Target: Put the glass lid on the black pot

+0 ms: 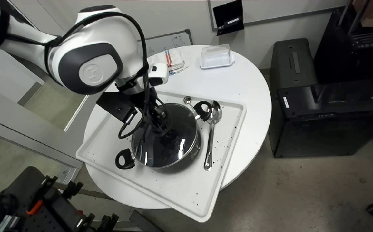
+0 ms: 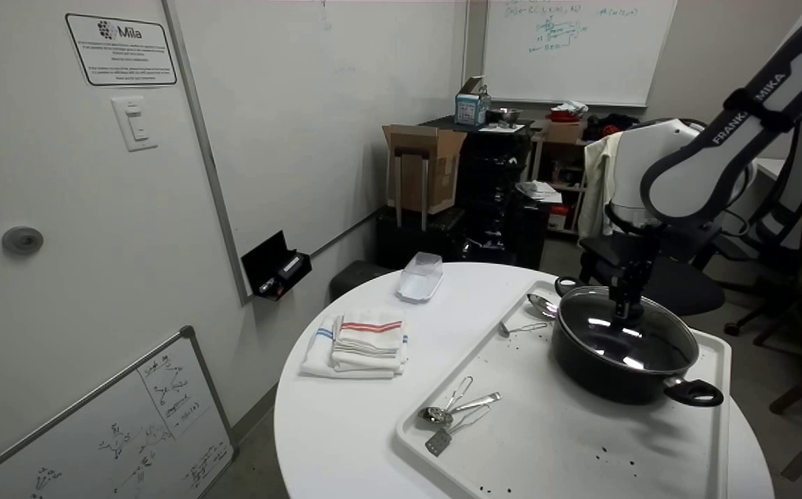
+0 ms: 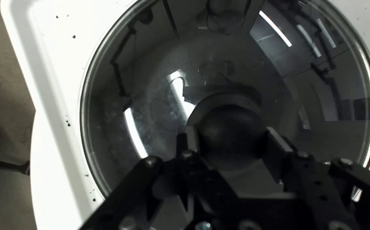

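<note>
- gripper (image 3: pixel 233 139) clamped on knob (image 3: pixel 231 126) of glass lid (image 3: pixel 228 64)
- lid right under gripper, on black pot (image 2: pixel 605 378); looks seated, rim partly hidden
- tray (image 2: pixel 546 416) below gripper, under pot
- spoon (image 1: pixel 210 135) near gripper, beside pot
- towels (image 2: pixel 369 346) well apart from gripper, on table (image 2: pixel 345 416)

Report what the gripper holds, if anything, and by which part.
The gripper appears to hold the lid by its knob, fingers against both sides in the wrist view.
</note>
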`<action>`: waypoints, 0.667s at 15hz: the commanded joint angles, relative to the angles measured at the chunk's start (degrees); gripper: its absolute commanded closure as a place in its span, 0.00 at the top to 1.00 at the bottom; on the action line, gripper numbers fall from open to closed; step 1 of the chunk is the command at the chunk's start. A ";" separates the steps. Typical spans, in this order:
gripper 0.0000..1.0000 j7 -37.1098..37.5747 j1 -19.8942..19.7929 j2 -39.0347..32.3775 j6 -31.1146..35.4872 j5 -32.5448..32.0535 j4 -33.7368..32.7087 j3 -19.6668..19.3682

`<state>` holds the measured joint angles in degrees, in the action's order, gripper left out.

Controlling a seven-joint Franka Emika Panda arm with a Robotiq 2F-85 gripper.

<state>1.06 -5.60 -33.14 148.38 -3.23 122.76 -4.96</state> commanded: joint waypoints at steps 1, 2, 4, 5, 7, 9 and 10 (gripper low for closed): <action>0.25 -1.49 -0.84 0.91 -0.74 2.02 0.92 1.35; 0.25 -1.46 -0.77 0.67 -1.09 2.00 0.73 1.34; 0.25 -1.33 -0.76 0.12 -1.38 2.04 0.49 1.22; 0.25 -1.23 -0.77 -0.15 -1.52 2.09 0.35 1.13; 0.25 -1.35 -0.98 -0.66 -1.81 2.42 0.15 1.21; 0.52 -1.32 -1.09 -0.46 -1.79 2.69 0.25 1.25; 0.77 -1.18 -0.98 -0.24 -1.49 2.68 0.45 1.17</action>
<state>0.99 -5.75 -33.81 148.00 -2.19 122.90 -4.51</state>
